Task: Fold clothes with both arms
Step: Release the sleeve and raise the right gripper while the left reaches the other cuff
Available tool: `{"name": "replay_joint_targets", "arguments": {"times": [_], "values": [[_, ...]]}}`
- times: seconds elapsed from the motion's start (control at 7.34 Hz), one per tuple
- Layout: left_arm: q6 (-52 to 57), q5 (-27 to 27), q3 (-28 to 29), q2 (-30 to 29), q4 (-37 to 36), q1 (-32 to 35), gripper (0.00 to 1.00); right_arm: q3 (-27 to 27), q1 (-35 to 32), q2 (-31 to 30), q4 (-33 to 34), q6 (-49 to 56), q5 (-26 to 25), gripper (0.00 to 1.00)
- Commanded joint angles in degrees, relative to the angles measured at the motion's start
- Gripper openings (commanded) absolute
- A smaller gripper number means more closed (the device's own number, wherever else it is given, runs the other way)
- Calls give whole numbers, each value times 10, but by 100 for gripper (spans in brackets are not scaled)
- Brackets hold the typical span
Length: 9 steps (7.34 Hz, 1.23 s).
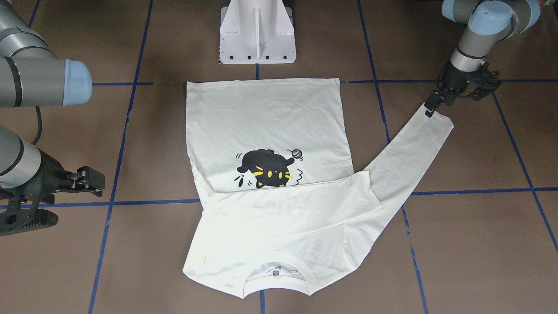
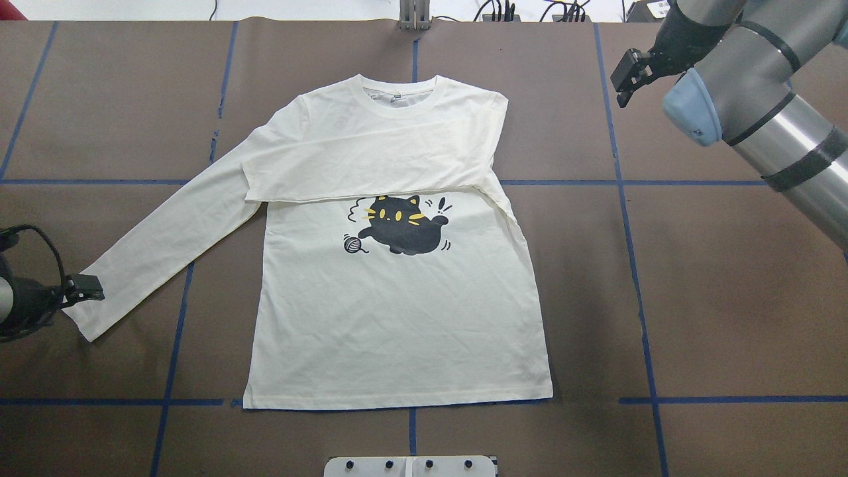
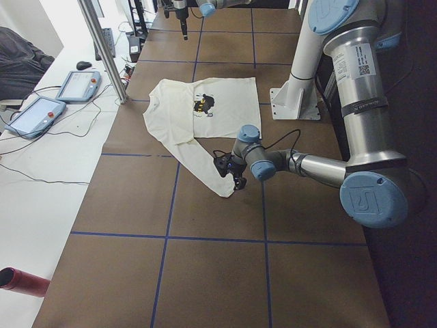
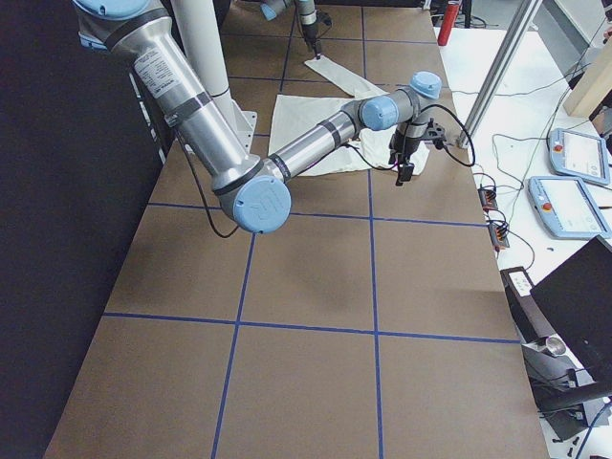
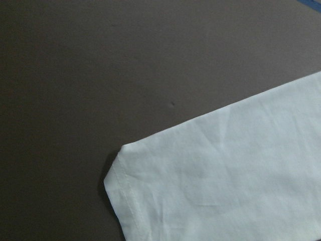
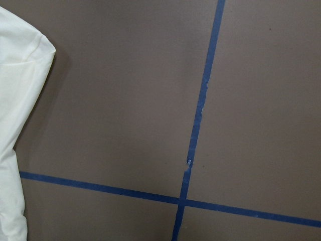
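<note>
While the cream-white T-shirt (image 2: 397, 318) lies flat and face up in the middle of the brown table (image 2: 729, 298), I have one claw at its cloth and one well clear of it. The hem lies toward the robot's white pedestal base (image 1: 257, 35) and the ribbed neckline (image 2: 397, 93) at the far side. The sleeve on the robot's right is folded across the chest (image 2: 371, 169), and its lower edge lies just above the black cat print (image 2: 401, 225). The other sleeve (image 2: 172, 245) runs out straight at a slant toward the robot's left.

The left gripper (image 2: 89, 286) sits low at the end of that outstretched sleeve, its black tip at the edge of the cuff (image 5: 150, 196). In the front-facing view the tip overlaps the cuff's corner. From the left wrist camera I see the cuff lying flat on the table, but no fingers, so I cannot tell whether this claw is pinching the cloth or not.

The right gripper (image 2: 623, 76) hangs over bare table beyond the shirt's right shoulder, apart from the cloth, near a crossing of blue tape lines (image 6: 195, 125). Its jaws look spread, with nothing between them. The right wrist camera catches only the shirt's rounded shoulder edge at the frame's left side.
</note>
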<state>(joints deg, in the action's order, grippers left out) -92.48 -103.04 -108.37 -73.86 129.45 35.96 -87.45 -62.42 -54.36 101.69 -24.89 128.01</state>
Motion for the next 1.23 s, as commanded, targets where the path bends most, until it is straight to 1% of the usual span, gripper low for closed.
{"name": "replay_joint_targets", "arguments": {"times": [0.0, 0.14, 0.55, 0.68, 0.82, 0.95, 1.09], "values": [[13, 3, 25, -14, -3, 0, 94, -1, 0, 0, -2, -1, 0, 100], [36, 3, 26, -10, -2, 1, 94, -1, 0, 0, -2, -1, 4, 100], [35, 3, 26, -8, -2, -1, 93, -3, 0, 0, -2, -1, 4, 100], [34, 3, 27, -8, -2, -1, 91, -3, 0, 0, -2, -1, 4, 100], [33, 3, 28, -9, -2, -1, 86, -5, 0, 0, -2, -1, 5, 100], [31, 3, 28, -11, -2, -1, 72, -5, 0, 0, -2, 0, 5, 100], [30, 5, 28, -12, -2, -1, 56, -5, 0, 1, -2, 0, 6, 100]]}}
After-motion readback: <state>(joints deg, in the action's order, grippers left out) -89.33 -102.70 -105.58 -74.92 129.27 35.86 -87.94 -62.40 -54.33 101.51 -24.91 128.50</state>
